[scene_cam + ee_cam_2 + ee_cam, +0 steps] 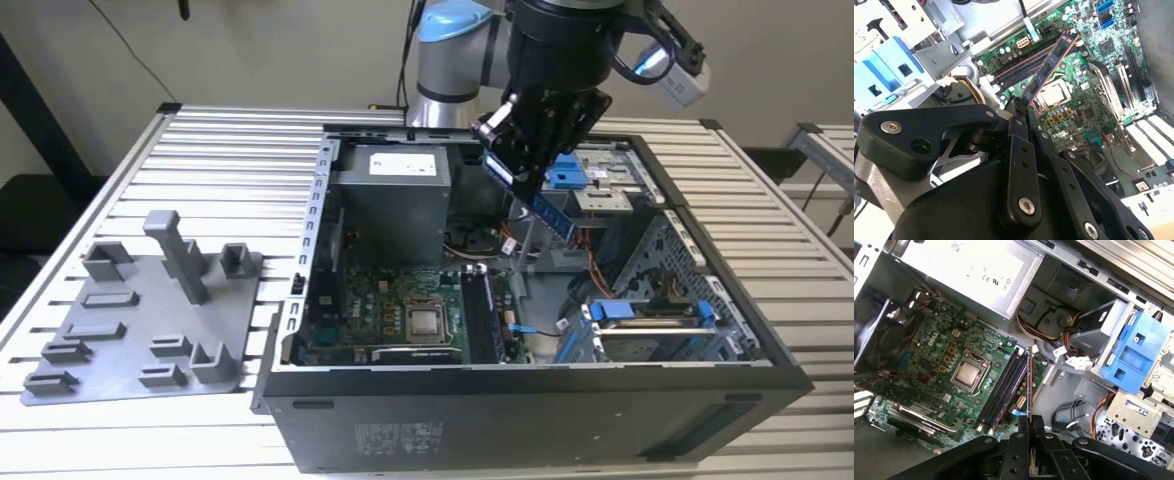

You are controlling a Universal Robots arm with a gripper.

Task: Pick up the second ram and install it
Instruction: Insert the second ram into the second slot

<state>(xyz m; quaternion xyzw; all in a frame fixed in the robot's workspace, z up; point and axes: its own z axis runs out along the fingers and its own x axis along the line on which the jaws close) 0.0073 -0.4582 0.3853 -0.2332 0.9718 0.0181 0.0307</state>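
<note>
A table of pale metal slats (227,150) holds a flat grey plastic tray (127,345) with blocks standing on it, on the exterior view's left. Just beside it sits a big black metal computer box (534,420), open on top. Inside lies a green board (387,300) with a shiny silver square chip (427,321). Long black slots (1004,390) run beside the chip. A grey metal box (394,205) sits next to the board. A blue plastic holder (643,312) sits on the exterior view's right.
</note>
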